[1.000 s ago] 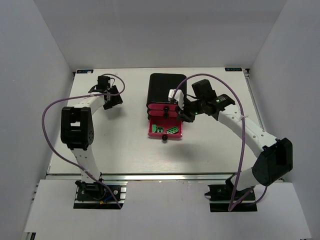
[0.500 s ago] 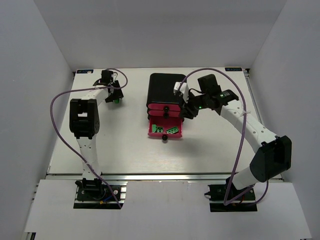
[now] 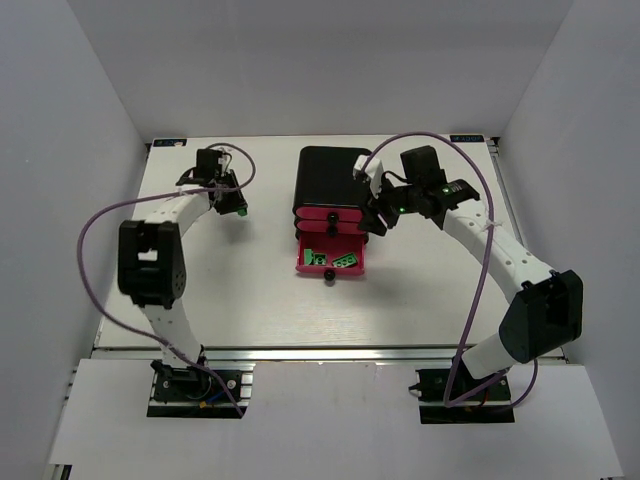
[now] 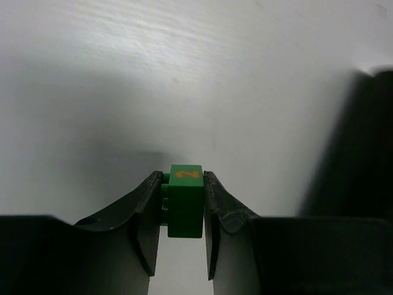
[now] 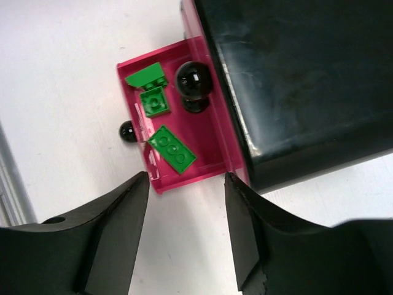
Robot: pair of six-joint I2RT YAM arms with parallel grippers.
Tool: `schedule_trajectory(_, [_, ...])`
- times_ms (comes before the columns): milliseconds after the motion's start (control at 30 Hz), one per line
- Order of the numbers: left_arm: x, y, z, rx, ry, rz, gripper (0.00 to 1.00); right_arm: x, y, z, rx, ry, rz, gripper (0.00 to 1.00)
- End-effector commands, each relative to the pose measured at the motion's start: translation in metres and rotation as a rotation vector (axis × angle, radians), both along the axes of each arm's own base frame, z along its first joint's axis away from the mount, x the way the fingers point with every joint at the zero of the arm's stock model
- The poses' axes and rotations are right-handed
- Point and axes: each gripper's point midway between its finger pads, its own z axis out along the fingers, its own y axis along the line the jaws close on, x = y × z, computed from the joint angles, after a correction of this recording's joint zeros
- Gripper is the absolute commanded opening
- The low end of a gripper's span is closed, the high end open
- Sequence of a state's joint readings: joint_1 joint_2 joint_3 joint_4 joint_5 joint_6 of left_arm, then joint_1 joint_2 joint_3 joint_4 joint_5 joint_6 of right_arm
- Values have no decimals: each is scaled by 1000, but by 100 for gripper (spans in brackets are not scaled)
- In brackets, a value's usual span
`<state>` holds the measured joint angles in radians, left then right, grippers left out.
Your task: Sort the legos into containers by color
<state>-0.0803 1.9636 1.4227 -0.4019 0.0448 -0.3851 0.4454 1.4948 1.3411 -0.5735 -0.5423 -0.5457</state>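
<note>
Item under handling: one small dark green studded plastic brick (image 4: 185, 201), with an orange mark on the face toward the wrist camera. The left fingers (image 4: 144, 212) are closed on it, one pad on its studs and the other on its underside. It sits to the left of the black rounded-corner drawer casing (image 3: 328, 178) and well apart from it. It is clear of the white surface (image 3: 250, 300).

Handling assessment: I judge the brick to be rigid, very light and smooth-sided. It should not deform, but it could twist or pop out if squeezed on a corner. The present hold across the studs and underside looks sound to me.

Left arm pose: folded sharply at the elbow, with the wrist out to the left of the casing.

Right arm pose: bent in from the right, with the wrist at the casing's right front corner. The right fingers (image 5: 116, 227) are spread apart and hold nothing. They hang over the near right edge of the open magenta-pink drawer (image 5: 206, 132), the lowest one, which is pulled out in front of the casing.

Drawer contents: three green bricks (image 5: 172, 149) lie loose inside, behind its round black knob (image 5: 127, 131). I judge this drawer to be the held brick's destination.
</note>
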Motion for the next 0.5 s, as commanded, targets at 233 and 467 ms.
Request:
schedule_trajectory(233, [-147, -113, 142, -439, -286, -476, 20, 25, 6, 16, 87, -65, -118, 20])
schedule_trajectory(467, [-191, -142, 132, -460, -310, -603, 10, 35, 7, 33, 133, -91, -183, 0])
